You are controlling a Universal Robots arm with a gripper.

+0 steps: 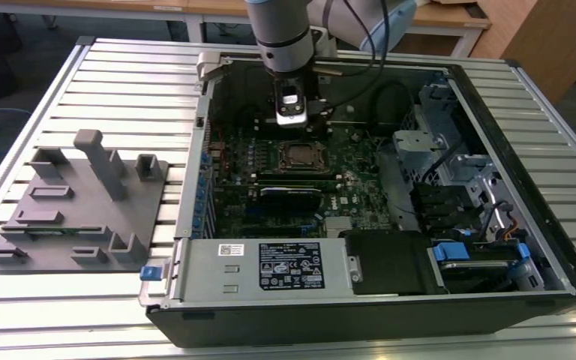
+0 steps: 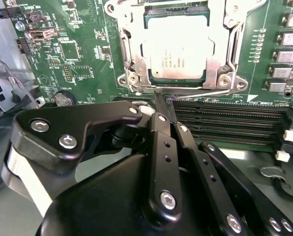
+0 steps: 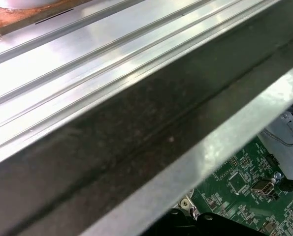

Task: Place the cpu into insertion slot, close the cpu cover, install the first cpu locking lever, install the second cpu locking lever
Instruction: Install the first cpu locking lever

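The cpu (image 2: 178, 46) lies flat in the slot (image 2: 125, 44) in the second wrist view, its dull grey top carrying faint print. The cover (image 2: 212, 61) lies down over it, and the chip shows through its square window. A thin wire lever (image 2: 210, 92) runs along the slot's edge, on the side facing the tool (image 2: 162, 101). The tool's black fingers are pressed together, and their tip sits at one end of that lever. I cannot tell whether they pinch it. Long black memory slots (image 2: 225, 123) with white clips lie just beside the lever, between the slot and the tool's body. The green board (image 2: 82, 49) around them carries small white markings.

In the exterior view the open case (image 1: 528, 225) lies on a slatted metal counter (image 1: 118, 82). The arm (image 1: 283, 30) reaches down into the case, and the tool hangs near the slot, towards the case's far wall. A power supply (image 1: 218, 270) with a black-and-white label (image 1: 290, 265) fills the near end. Cables and drive bays crowd the exterior view's right. A grey fixture (image 1: 78, 210) stands on the counter at the exterior view's left.

In the first wrist view the case's metal edge crosses in front of the board.
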